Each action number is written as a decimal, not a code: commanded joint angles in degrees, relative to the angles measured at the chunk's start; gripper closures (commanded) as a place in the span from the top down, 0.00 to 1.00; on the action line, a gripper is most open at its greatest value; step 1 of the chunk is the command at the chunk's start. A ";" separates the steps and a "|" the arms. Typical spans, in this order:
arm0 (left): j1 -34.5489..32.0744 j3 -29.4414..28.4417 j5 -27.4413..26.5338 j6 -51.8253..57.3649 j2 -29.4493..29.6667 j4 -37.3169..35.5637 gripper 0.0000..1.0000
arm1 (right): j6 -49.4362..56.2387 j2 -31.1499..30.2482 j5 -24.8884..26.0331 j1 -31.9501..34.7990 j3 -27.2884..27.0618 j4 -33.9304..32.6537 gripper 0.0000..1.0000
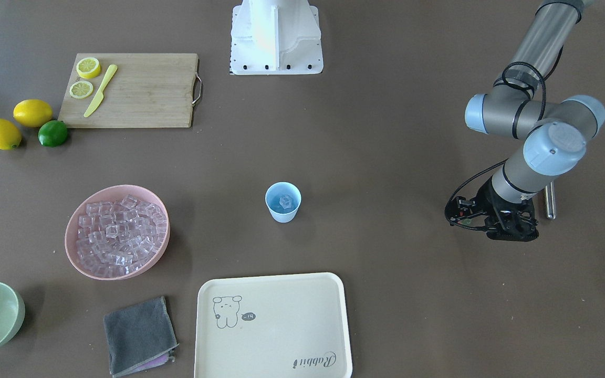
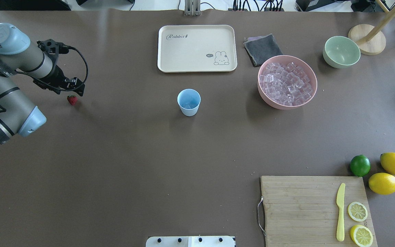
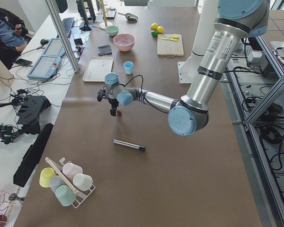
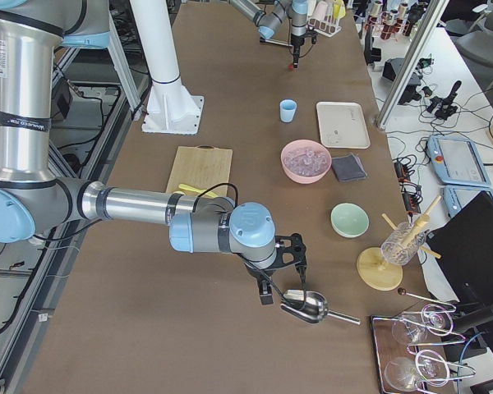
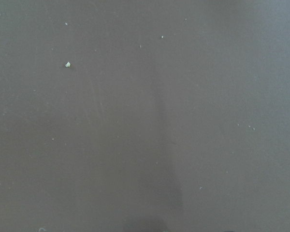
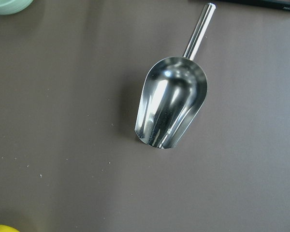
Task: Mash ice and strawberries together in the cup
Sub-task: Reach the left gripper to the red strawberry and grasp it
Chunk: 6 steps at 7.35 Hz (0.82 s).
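The left tool [image 2: 75, 90] hangs just beside the strawberry [image 2: 72, 100], which lies on the worktop [image 2: 115, 154] well apart from the cup [image 2: 188, 102], on the robot's left of it. This tool stands open. The right tool [image 4: 281, 283], its grip also open, hangs over a metal scoop [image 6: 171, 108] far from the cup. Some ice [image 1: 285, 201] sits inside the cup.

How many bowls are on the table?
2. The pink bowl, full of ice cubes, stands by the grey cloth; the pale green bowl sits nearby, empty. None seem hidden.
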State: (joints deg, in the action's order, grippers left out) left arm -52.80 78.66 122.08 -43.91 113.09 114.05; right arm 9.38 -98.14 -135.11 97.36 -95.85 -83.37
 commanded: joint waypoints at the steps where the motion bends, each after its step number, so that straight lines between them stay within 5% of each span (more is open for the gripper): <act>1: 0.33 -0.17 0.00 -0.12 0.11 0.12 0.89 | -3.29 1.01 -0.24 0.02 -0.12 -3.78 1.00; 3: 0.42 -0.26 0.00 -0.21 0.11 0.20 0.85 | -4.64 0.93 -0.77 0.02 -1.27 -5.23 1.00; 5: 0.42 -0.35 0.00 -0.12 -0.59 0.29 0.65 | -4.55 0.93 -0.77 0.02 -1.27 -5.05 1.00; 6: 0.42 -0.52 0.00 -0.21 -0.77 0.20 0.46 | -4.55 0.93 -0.77 0.02 -1.10 -5.05 1.00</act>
State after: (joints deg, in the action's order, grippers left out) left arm -52.41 78.27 122.08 -44.06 112.66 114.29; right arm 4.84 -97.20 -135.86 97.38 -97.07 -88.41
